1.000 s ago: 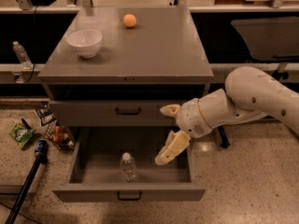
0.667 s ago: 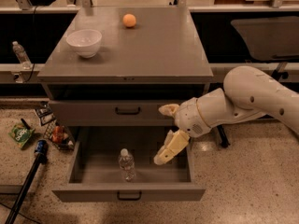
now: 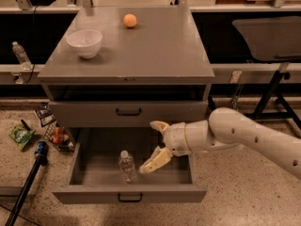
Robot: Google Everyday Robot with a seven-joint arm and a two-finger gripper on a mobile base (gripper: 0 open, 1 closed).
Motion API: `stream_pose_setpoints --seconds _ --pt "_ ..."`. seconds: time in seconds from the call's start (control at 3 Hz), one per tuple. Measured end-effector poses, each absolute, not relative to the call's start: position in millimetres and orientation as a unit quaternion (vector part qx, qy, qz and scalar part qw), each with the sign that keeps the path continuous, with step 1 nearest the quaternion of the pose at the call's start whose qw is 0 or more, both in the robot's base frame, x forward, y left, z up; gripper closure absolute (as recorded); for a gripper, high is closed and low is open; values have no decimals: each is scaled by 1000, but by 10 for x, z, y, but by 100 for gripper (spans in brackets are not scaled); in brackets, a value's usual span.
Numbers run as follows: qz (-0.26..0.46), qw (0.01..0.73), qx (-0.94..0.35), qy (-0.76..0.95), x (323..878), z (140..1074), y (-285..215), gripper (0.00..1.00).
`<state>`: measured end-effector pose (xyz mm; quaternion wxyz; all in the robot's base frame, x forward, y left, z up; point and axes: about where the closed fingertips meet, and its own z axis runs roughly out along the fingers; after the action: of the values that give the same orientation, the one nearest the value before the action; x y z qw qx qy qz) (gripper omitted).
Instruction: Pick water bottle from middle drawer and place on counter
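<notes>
The water bottle [image 3: 127, 166], clear with a white cap, stands upright on the floor of the open middle drawer [image 3: 96, 171], left of centre. My gripper [image 3: 155, 144] is open over the drawer's right half. Its lower finger [image 3: 154, 162] is just right of the bottle and its upper finger [image 3: 159, 125] is near the closed drawer front [image 3: 128, 111] above. The gripper holds nothing and does not touch the bottle. The counter [image 3: 155, 51] on top of the cabinet carries a white bowl [image 3: 84, 42] and an orange ball [image 3: 130, 20].
Snack bags and a can [image 3: 28, 136] lie on the floor left of the cabinet. A black pole [image 3: 26, 187] leans at the lower left. Another bottle [image 3: 21, 54] stands on a ledge at the left. A dark stand [image 3: 275, 65] is at the right.
My gripper has moved left and a little lower, closer to the water bottle. The bottle and the drawer have not moved.
</notes>
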<state>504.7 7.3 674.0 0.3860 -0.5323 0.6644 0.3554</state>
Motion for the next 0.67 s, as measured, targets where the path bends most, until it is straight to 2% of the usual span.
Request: stream_pose_setpoints --seconds 0.33,0.67 --pt "374 413 -516 651 5223 6149 313 0" --pt "357 408 -517 662 5337 5771 460 0"
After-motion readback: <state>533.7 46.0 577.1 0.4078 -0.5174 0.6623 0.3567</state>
